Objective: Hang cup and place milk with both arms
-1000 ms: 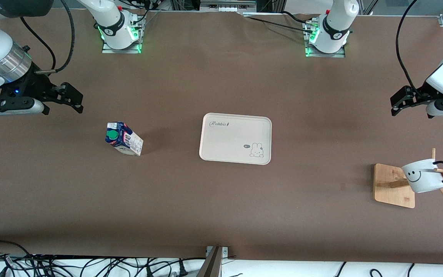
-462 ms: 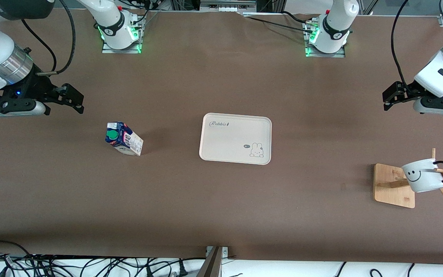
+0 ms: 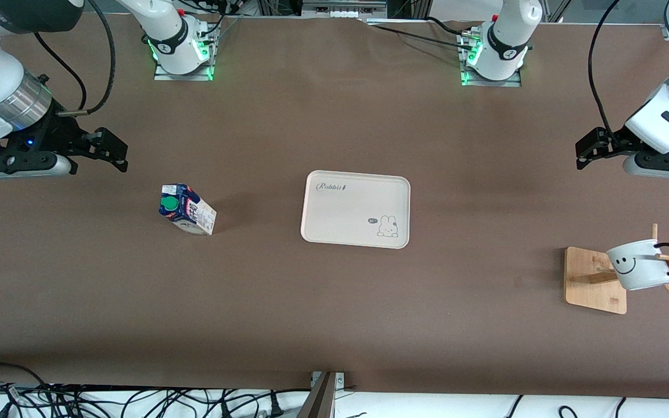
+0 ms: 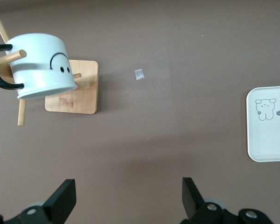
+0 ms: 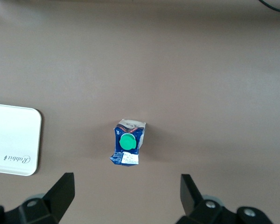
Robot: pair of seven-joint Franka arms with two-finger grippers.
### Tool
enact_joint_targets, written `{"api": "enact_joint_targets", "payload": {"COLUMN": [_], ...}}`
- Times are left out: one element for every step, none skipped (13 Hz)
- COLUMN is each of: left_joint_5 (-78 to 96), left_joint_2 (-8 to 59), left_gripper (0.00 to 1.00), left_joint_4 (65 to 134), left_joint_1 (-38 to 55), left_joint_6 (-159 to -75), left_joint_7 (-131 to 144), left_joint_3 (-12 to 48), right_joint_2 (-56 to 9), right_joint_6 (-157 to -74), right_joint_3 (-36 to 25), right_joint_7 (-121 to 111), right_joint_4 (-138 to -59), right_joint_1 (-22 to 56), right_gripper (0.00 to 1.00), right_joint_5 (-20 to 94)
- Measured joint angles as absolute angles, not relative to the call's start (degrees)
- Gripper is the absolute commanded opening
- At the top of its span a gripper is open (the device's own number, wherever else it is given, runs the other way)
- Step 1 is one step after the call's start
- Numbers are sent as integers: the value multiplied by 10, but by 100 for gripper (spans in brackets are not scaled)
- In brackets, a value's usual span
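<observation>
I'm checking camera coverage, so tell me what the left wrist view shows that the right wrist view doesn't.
Only the left wrist view shows the cup hanging by its handle on a peg of the wooden rack, plus the open left gripper. Only the right wrist view shows the milk standing on the table and the open right gripper. Both catch an edge of the tray and the brown table.

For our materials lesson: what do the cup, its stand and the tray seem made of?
Cup: probably glazed ceramic, smooth glossy white.
Stand: wood, pale with visible grain, matte.
Tray: likely plastic or melamine, cream, smooth, with a printed rabbit.
</observation>
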State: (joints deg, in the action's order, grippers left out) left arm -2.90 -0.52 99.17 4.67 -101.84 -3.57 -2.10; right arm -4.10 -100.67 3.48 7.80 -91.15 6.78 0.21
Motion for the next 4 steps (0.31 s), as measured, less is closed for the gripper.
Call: {"api": "enact_joint_targets", "payload": {"left_joint_5": [-29, -29, -29, -29], "left_joint_2": [-5, -5, -5, -5], "left_gripper": [100, 100, 100, 100], "left_joint_4": [990, 990, 990, 990], "left_joint_1": [47, 47, 47, 47], "left_joint_6": [-1018, -1018, -1018, -1018], "left_joint_7": [-36, -36, -36, -36], "left_joint_3": [-21, -21, -21, -21], "right_joint_2": [-41, -41, -41, -41], "right_joint_6": [-1005, -1005, -1003, -998], "right_joint_3": [35, 35, 35, 35], "right_joint_7": [78, 78, 78, 78], "right_joint_4": [-911, -911, -911, -911], "right_joint_1": [68, 68, 68, 68], "right_gripper": [100, 100, 100, 100], "right_joint_5": [2, 2, 2, 2]}}
